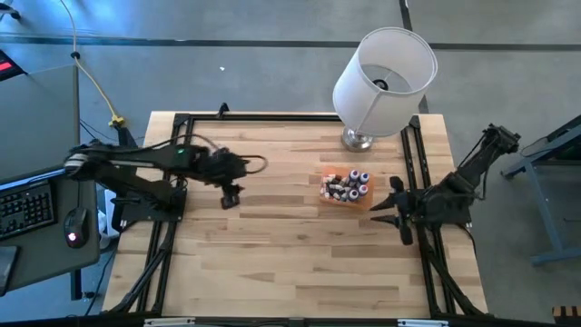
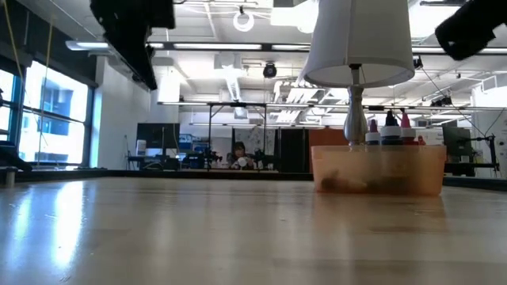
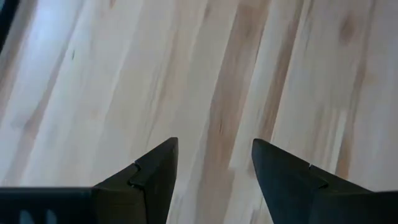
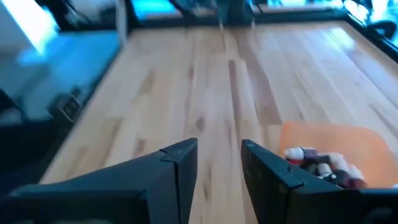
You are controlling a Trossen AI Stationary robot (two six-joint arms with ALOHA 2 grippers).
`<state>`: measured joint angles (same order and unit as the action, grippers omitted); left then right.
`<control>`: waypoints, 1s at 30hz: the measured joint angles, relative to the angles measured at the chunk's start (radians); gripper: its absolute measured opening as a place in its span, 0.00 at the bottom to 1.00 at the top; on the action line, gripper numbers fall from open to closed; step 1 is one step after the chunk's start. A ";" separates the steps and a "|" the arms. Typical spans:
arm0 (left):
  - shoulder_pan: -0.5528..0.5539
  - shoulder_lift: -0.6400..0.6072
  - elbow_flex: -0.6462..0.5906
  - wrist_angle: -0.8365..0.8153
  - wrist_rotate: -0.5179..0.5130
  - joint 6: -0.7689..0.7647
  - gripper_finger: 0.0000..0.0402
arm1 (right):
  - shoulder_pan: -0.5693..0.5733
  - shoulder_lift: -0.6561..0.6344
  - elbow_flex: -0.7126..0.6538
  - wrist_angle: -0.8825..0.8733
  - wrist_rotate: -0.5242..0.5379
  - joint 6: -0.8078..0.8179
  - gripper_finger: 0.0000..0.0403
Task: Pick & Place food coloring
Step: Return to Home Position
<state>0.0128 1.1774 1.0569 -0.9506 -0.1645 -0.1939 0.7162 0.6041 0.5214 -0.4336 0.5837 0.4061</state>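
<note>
The food coloring bottles, tiny with whitish caps and blue, red and dark bodies, lie heaped in an orange tray right of the table's middle; a few stand upright above the tray's wall in the low view. My left gripper hangs open above bare wood at the table's left-centre, well left of the tray. My right gripper is open just right of the tray, near the table's right rail; its wrist view shows the bottles beside its fingers.
A white-shaded lamp stands on its metal base just behind the tray, at the far edge. Black frame rails run along the table's sides. Bare wood spreads across the near half. A keyboard and mouse sit off the table's left.
</note>
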 joint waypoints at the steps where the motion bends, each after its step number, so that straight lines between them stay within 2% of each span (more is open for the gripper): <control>1: 0.000 -0.057 -0.065 0.065 0.009 -0.017 0.50 | -0.003 -0.051 -0.043 0.037 -0.010 -0.017 0.29; 3: 0.000 -0.179 -0.207 0.136 0.060 -0.037 0.50 | -0.012 -0.152 -0.131 0.141 -0.015 -0.091 0.29; 6: 0.000 -0.340 -0.403 0.391 0.138 -0.039 0.50 | -0.033 -0.293 -0.251 0.269 -0.045 -0.210 0.29; 8: 0.001 -0.427 -0.532 0.526 0.155 -0.020 0.50 | -0.048 -0.381 -0.324 0.328 -0.058 -0.265 0.29; 11: 0.001 -0.533 -0.680 0.819 0.156 0.012 0.50 | -0.072 -0.497 -0.418 0.410 -0.079 -0.339 0.29; 14: 0.003 -0.589 -0.790 1.046 0.168 0.058 0.50 | -0.097 -0.599 -0.487 0.450 -0.107 -0.416 0.29; 19: 0.039 -0.621 -0.901 1.223 0.265 0.107 0.50 | -0.142 -0.584 -0.503 0.505 -0.130 -0.485 0.29; 21: 0.060 -0.631 -0.927 1.220 0.274 0.109 0.50 | -0.151 -0.586 -0.503 0.493 -0.142 -0.486 0.29; 24: 0.090 -0.656 -0.922 1.131 0.266 0.057 0.50 | -0.156 -0.580 -0.503 0.491 -0.147 -0.486 0.29; 27: 0.099 -0.738 -0.903 0.987 0.262 0.002 0.50 | -0.156 -0.579 -0.503 0.488 -0.149 -0.497 0.29; 30: 0.094 -0.840 -0.903 0.931 0.267 -0.020 0.50 | -0.156 -0.579 -0.503 0.488 -0.150 -0.490 0.29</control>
<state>0.1071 0.3370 0.1539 -0.0191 0.1023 -0.2140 0.5606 0.0254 0.0185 0.0542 0.4339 -0.0842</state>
